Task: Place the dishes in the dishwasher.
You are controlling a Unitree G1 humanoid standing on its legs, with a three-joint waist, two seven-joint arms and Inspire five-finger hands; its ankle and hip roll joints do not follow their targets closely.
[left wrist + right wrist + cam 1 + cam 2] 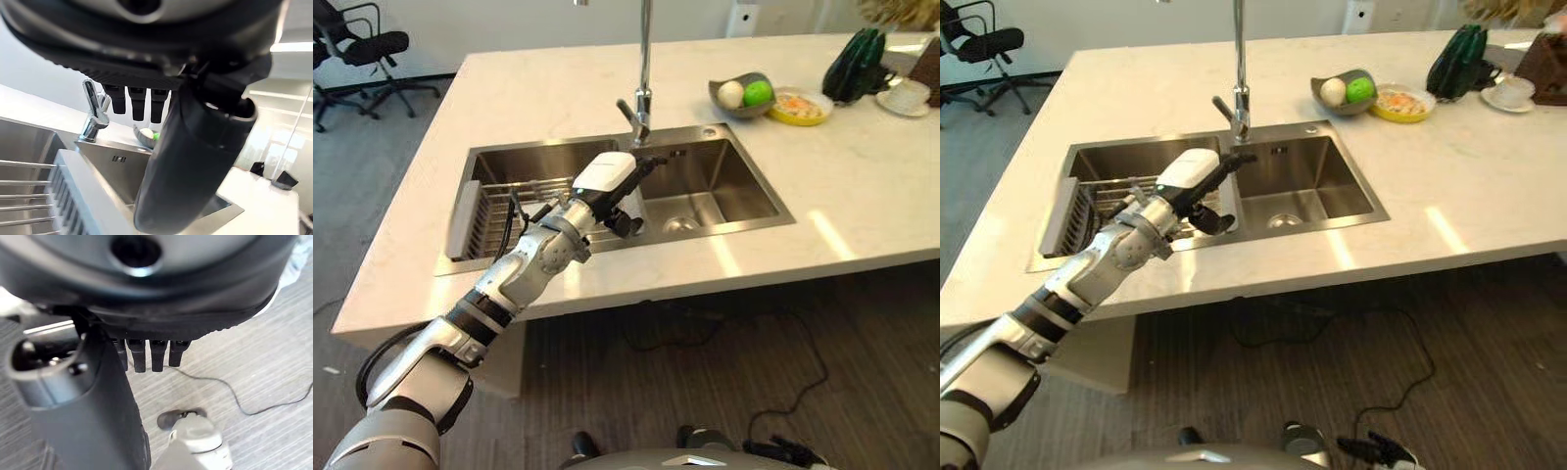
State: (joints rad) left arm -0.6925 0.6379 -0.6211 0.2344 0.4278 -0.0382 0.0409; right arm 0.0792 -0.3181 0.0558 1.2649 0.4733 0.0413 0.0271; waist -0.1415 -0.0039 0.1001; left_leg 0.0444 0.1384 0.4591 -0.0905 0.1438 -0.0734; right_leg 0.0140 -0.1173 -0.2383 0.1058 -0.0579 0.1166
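My left hand (607, 178), white-backed, hovers over the divider between the two basins of the steel sink (744, 211), just in front of the faucet (643, 93). Its fingers (138, 103) are straight and its thumb (190, 161) stands apart, with nothing held. A wire dish rack (499, 208) lies in the left basin beside the hand. At the far right of the counter stand a grey bowl (744, 96) holding a white and a green fruit, a yellow plate (800, 107) and a white cup on a saucer (906, 96). My right hand (146, 355) hangs relaxed and empty above the wooden floor.
The pale counter (538, 88) runs around the sink, with its front edge close to me. A dark green object (855, 64) stands to the right of the plate. An office chair (367, 49) is at the far left on the floor.
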